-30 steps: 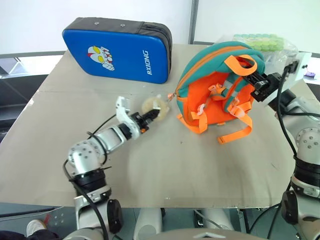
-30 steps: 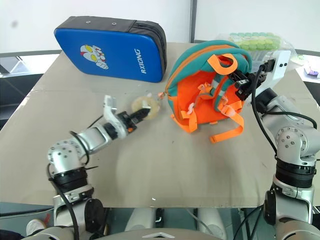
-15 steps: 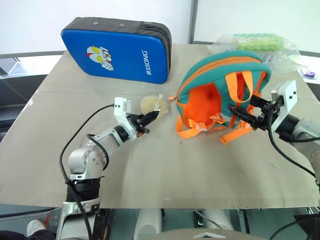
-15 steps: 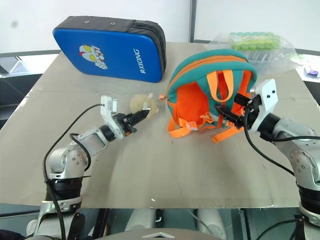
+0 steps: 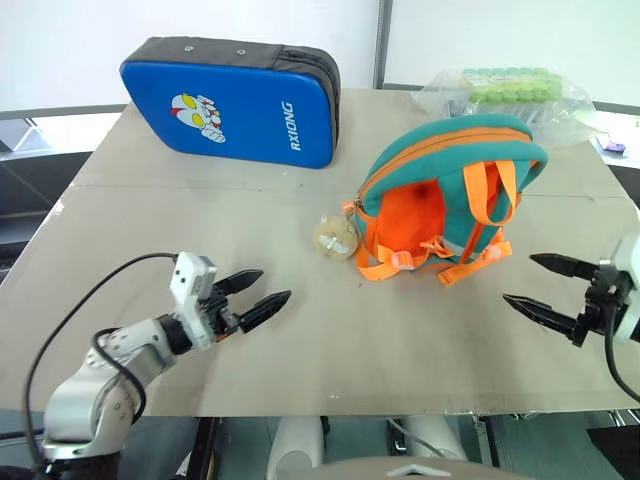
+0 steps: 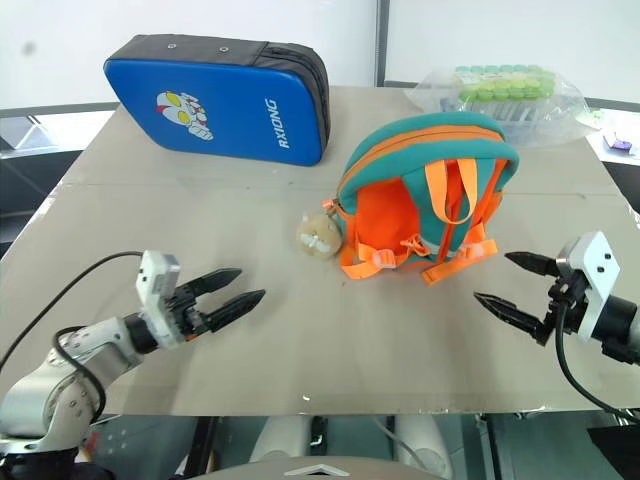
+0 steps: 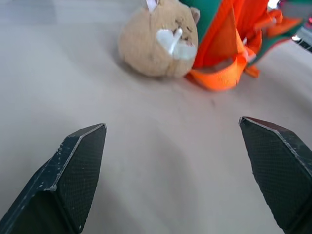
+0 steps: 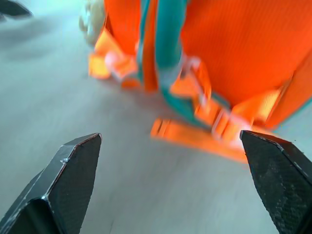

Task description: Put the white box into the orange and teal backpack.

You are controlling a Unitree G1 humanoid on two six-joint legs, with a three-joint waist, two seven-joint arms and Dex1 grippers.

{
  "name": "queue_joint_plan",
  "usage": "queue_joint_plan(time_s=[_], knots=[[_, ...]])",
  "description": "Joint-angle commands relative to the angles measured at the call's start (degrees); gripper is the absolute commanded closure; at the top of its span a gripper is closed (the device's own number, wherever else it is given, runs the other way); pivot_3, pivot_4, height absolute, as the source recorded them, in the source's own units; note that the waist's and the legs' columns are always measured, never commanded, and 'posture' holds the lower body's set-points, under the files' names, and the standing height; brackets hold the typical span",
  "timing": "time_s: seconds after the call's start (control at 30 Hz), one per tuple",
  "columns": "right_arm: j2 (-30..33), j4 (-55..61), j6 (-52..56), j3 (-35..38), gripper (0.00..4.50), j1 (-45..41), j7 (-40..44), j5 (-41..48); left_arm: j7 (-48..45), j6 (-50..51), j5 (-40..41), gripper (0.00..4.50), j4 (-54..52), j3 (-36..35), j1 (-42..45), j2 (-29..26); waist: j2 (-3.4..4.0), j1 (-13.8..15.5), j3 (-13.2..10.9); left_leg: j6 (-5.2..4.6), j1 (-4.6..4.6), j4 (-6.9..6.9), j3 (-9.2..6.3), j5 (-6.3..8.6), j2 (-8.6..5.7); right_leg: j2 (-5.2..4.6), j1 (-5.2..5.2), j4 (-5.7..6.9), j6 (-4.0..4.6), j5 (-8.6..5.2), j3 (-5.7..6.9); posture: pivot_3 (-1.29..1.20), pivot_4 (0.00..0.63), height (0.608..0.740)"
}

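The orange and teal backpack [image 5: 440, 195] stands on the table right of centre, its orange straps facing me. Its beige bear charm [image 5: 336, 238] lies on the table against its left side, also seen as the bear charm [image 7: 158, 41] in the left wrist view. My left gripper [image 5: 276, 283] is open and empty, low over the table's near left, pointing at the charm from a distance. My right gripper [image 5: 518, 278] is open and empty at the near right, apart from the backpack's straps [image 8: 195, 131]. The white box is out of view.
A large blue padded case [image 5: 230, 100] with a cartoon figure lies at the back left. A clear plastic bag [image 5: 510, 88] with green items sits at the back right. The table's front edge [image 5: 330, 412] runs just below both grippers.
Both grippers let go, the left of the bear charm and the right of the strap, and opened wide. Both pulled back toward the table's near edge. The backpack settled and the charm dropped beside it.
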State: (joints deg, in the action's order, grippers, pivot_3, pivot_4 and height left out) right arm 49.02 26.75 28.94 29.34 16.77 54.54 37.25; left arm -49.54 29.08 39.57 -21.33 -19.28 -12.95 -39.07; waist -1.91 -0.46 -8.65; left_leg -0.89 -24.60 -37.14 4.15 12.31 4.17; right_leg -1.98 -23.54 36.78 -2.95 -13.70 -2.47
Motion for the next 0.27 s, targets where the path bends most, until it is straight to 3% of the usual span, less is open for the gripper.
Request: queue_joint_plan(time_s=[0.03, 0.27], knots=[[-0.4, -2.8, -5.9, 4.1, 0.0, 2.7, 2.7, -3.5, -2.2, -3.8, -1.4, 0.05, -0.8, -4.3, -3.0, -1.2, -0.01, 0.0, 0.0, 0.0, 0.01, 0.0, 0.02, 0.0, -0.01, -0.03, -0.01, -0.01, 0.0, 0.0, 0.0, 0.0, 0.15, 0.74], [-1.2, -8.0, -11.3, 3.5, 0.0, 5.8, 5.4, -7.1, -3.7, -5.9, -3.5, 0.05, 1.6, -6.6, -6.7, -2.0, -0.01, 0.0, 0.0, 0.0, -0.01, 0.08, 0.06, 0.01, 0.01, -0.07, -0.08, -0.04, 0.02, -0.01, -0.01, 0.0, 0.15, 0.74]])
